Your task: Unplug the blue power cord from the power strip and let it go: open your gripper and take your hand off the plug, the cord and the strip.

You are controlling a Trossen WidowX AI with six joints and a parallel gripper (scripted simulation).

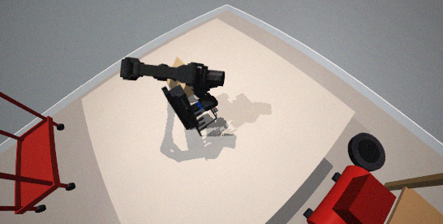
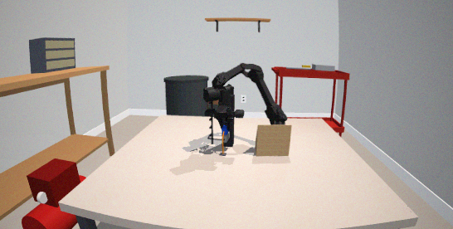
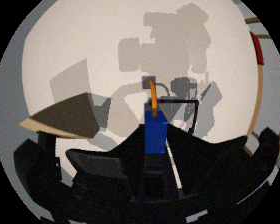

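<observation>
Cardboard box (image 2: 273,140) on table (image 2: 290,189); red cart (image 2: 310,82), dark bin (image 2: 186,95) behind
</observation>
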